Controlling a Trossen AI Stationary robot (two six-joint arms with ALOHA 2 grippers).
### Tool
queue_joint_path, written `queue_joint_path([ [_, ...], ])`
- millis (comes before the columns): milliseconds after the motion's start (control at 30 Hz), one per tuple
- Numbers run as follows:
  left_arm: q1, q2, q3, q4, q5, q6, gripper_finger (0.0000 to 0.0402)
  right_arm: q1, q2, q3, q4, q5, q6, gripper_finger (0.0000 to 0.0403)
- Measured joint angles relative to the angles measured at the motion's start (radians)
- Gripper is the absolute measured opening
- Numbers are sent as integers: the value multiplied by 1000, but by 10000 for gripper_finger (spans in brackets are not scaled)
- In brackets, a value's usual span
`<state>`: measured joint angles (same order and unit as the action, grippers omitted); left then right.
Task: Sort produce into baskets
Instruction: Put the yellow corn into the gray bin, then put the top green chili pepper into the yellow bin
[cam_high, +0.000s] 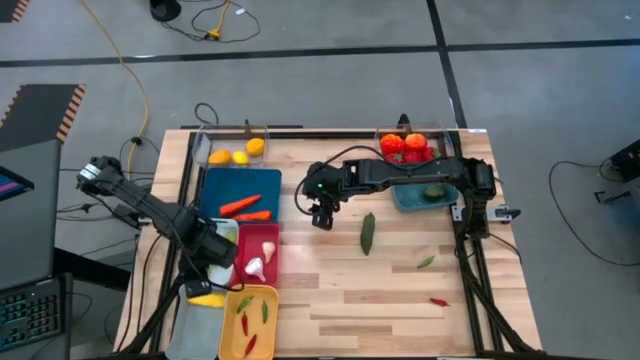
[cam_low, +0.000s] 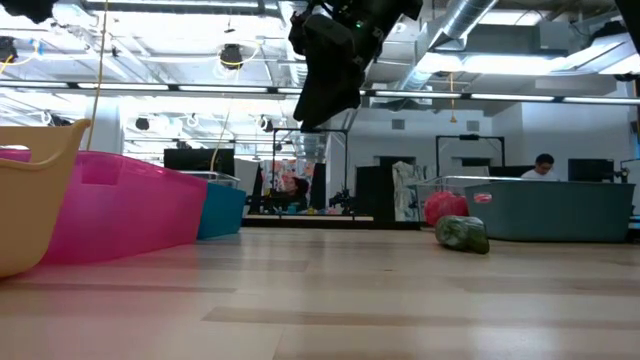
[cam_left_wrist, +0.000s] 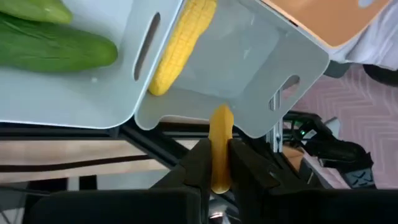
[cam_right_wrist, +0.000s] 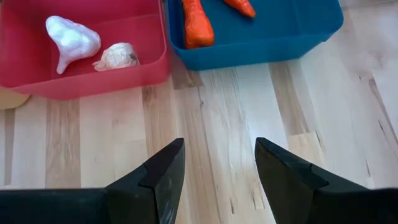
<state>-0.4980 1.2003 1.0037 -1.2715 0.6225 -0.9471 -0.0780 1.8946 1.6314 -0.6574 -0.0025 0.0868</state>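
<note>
Item 1, nearest edge, about seven o'clock on the table: your left gripper (cam_left_wrist: 219, 171) stood over the pale grey-blue bin (cam_left_wrist: 249, 74), fingers pinched narrow on a yellow squash (cam_left_wrist: 220, 146). A corn cob (cam_left_wrist: 180, 43) already lay in that bin; two cucumbers (cam_left_wrist: 56, 46) lay in the white bin (cam_left_wrist: 74, 99) just beside it.

Item 2, yellow bin (cam_high: 256, 322), six o'clock of the bin cluster: small chillies inside, red and green.

Item 3, red bin (cam_right_wrist: 81, 68): two white garlic pieces (cam_right_wrist: 73, 37). Dark blue bin (cam_right_wrist: 273, 34) beside it: carrots (cam_right_wrist: 196, 25).

Item 4, table centre: your right gripper (cam_right_wrist: 217, 168) hung above bare wood, fingers apart and holding nothing.

Item 5, loose produce at three to four o'clock of that gripper: a long green vegetable (cam_high: 367, 232), a small green chilli (cam_high: 426, 262), a red chilli (cam_high: 438, 301).

Item 6, far edge: clear bin (cam_high: 236, 150) at eleven o'clock with lemon and oranges; clear bin (cam_high: 412, 148) at one o'clock with tomatoes; teal bin (cam_high: 425, 192) with an avocado.

Hazards, by my judgement: the squash sat at the bin's rim rather than over its floor, so releasing there could drop it off the table edge. The right gripper's reach toward the long green vegetable might nudge it, since it looked rounded and could roll.
</note>
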Motion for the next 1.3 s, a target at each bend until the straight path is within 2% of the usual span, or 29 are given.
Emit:
queue_joint_path([
  [200, -26, 0, -45, 64, 4, -73, 86, 0, 0, 0, -16, 0, 22, 223],
  [367, -27, 3, -45, 67, 7, -68, 132, 0, -6, 0, -113, 0, 108, 223],
  [533, -27, 3, -45, 79, -67, -21, 169, 0, -22, 0, -223, 8, 199, 223],
  [667, -26, 3, -45, 132, -148, 63, 187, 13, -31, 0, -299, 62, 265, 223],
  [833, 4, 3, -45, 233, -254, 238, 192, 36, -37, 0, -409, 161, 343, 223],
  [967, 57, 3, -45, 307, -359, 352, 192, 49, -39, 0, -488, 178, 421, 223],
  [1233, 166, 3, -45, 407, -538, 604, 192, 86, -39, 0, -628, 188, 716, 223],
  [1300, 183, 3, -45, 419, -566, 666, 192, 98, -39, 0, -661, 218, 809, 223],
])
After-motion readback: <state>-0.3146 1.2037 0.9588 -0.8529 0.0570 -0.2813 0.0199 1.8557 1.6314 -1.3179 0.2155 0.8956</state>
